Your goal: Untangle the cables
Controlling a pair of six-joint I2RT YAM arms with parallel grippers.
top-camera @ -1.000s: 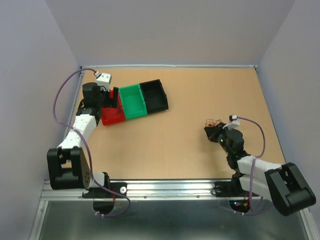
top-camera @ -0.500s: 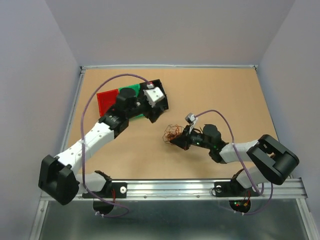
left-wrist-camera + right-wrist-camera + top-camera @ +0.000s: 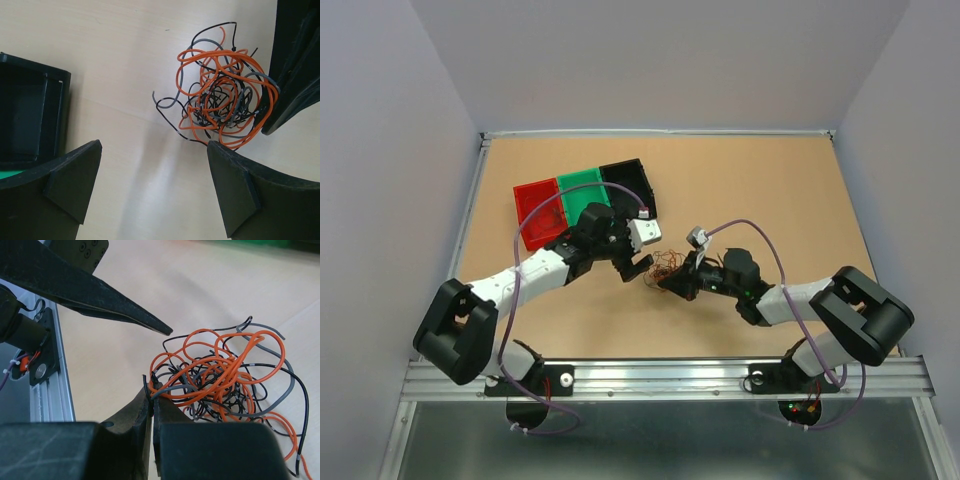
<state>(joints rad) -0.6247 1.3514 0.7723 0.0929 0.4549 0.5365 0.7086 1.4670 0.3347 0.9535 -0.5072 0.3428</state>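
A tangle of orange, black and grey cables hangs from my right gripper above the table's middle; it shows in the left wrist view and the right wrist view. My right gripper is shut on strands at the tangle's near edge, its tip pinching black and grey wires. My left gripper is open just left of the tangle, its fingers wide apart over bare table, the tangle ahead of the right finger. The left finger shows in the right wrist view above the tangle.
A red bin, a green bin and a black bin stand in a row at the back left. The black bin's corner shows in the left wrist view. Purple camera cables loop over both arms.
My left arm swung from the bins toward the middle and now sits beside the tangle. My right arm earlier carried the tangle left to the middle; it has barely moved since.
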